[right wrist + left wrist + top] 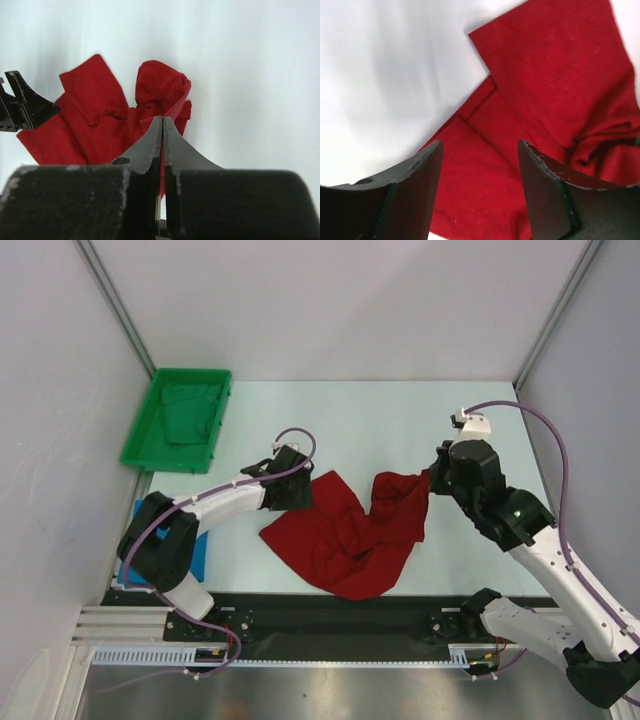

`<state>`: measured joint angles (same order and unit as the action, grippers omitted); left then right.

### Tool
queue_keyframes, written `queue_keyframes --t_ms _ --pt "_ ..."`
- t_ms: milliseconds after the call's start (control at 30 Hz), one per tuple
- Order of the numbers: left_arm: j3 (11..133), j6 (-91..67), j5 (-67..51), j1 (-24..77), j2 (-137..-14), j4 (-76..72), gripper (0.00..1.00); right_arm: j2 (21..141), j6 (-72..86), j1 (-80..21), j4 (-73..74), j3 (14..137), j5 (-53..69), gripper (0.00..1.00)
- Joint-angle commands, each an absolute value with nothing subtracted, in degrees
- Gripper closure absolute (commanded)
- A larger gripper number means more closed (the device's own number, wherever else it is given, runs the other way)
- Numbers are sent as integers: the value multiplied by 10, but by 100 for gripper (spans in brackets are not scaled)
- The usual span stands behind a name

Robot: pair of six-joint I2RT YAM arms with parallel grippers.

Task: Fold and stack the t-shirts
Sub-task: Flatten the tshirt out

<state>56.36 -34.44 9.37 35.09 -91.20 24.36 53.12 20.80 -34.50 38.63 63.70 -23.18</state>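
The deep red t-shirt [350, 530] lies crumpled on the pale table, bunched up on its right side. My left gripper [302, 500] hovers over the shirt's upper left corner. In the left wrist view the left gripper [480, 143] is open, red cloth [485, 195] spread flat below the gap between its fingers. My right gripper [431, 486] is shut on the shirt's upper right edge. In the right wrist view a thin strip of red t-shirt [160, 90] runs between the closed right gripper [162, 119]. A bright blue t-shirt [196, 552] lies flat at the left, partly hidden under the left arm.
A green tray [142, 435] holding a dark green cloth [190, 412] stands at the back left corner. White walls close the table on three sides. The black base rail [330, 618] runs along the near edge.
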Motion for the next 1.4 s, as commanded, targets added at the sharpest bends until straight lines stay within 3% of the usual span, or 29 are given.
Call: queue_keyframes --t_ms 0,333,367,400,567,700,933,1033,1067,1233,1367 --pt "589 -341 93 361 -936 228 34 508 187 -328 397 628 -208 100" --pt "600 -363 121 395 -976 249 39 476 175 -289 389 607 -178 100" --pt "601 -364 121 396 -982 250 49 475 174 -286 388 604 -175 100" --pt "600 -366 122 396 -981 251 53 475 172 -285 388 603 -173 100" --pt "573 -374 126 396 -964 250 57 468 167 -274 390 598 -169 100" --pt "564 -380 121 396 -949 250 70 468 166 -268 384 592 -156 100" --pt "553 -373 115 397 -933 241 77 466 171 -261 382 590 -154 100" --pt "553 -369 114 396 -933 238 99 467 172 -258 382 592 -155 100" --pt "552 -368 118 396 -930 239 100 468 173 -256 382 593 -156 100" --pt "541 -373 170 397 -845 262 100 472 183 -240 394 615 -192 100" --pt "525 -373 228 396 -686 285 100 465 192 -217 410 666 -248 100"
